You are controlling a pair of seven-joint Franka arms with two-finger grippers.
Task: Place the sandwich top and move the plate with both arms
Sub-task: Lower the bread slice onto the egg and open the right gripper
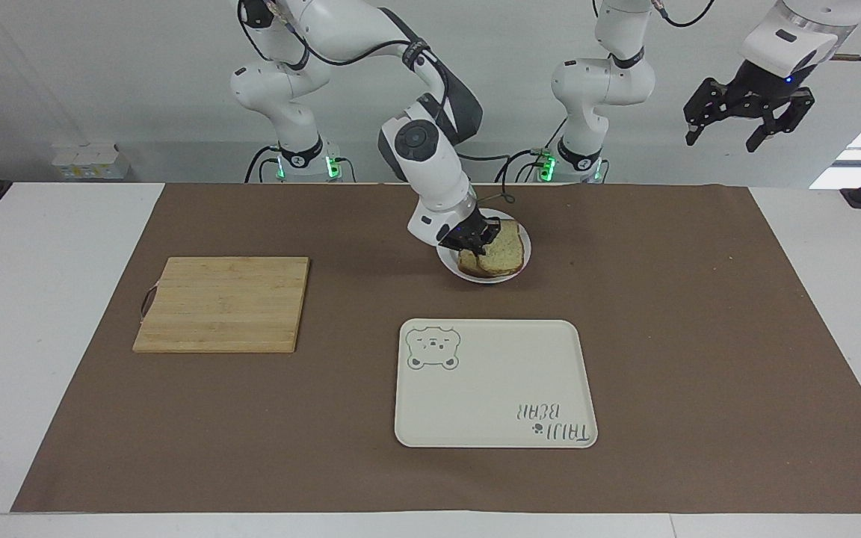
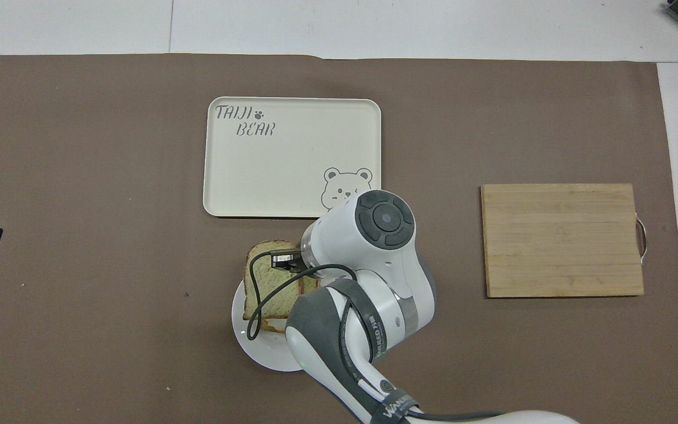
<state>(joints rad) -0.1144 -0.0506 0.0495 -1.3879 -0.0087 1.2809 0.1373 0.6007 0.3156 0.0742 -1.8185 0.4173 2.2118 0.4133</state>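
Observation:
My right gripper [image 1: 475, 240] is shut on one edge of the sandwich top [image 1: 507, 251], a pale slice with a brown crust. It holds the slice slightly tilted over the egg-topped slice [image 1: 469, 264] in the white plate [image 1: 475, 276]. The top slice covers the egg; I cannot tell whether it rests on it. In the overhead view the sandwich top [image 2: 268, 282] overhangs the plate [image 2: 256, 347] rim toward the tray, and the right gripper [image 2: 285, 260] sits at its edge. My left gripper [image 1: 729, 134] waits open, raised high off the left arm's end of the table.
A cream bear-printed tray [image 1: 494, 385] lies farther from the robots than the plate. A wooden cutting board [image 1: 221, 302] lies toward the right arm's end. A brown mat [image 1: 699, 336] covers the table.

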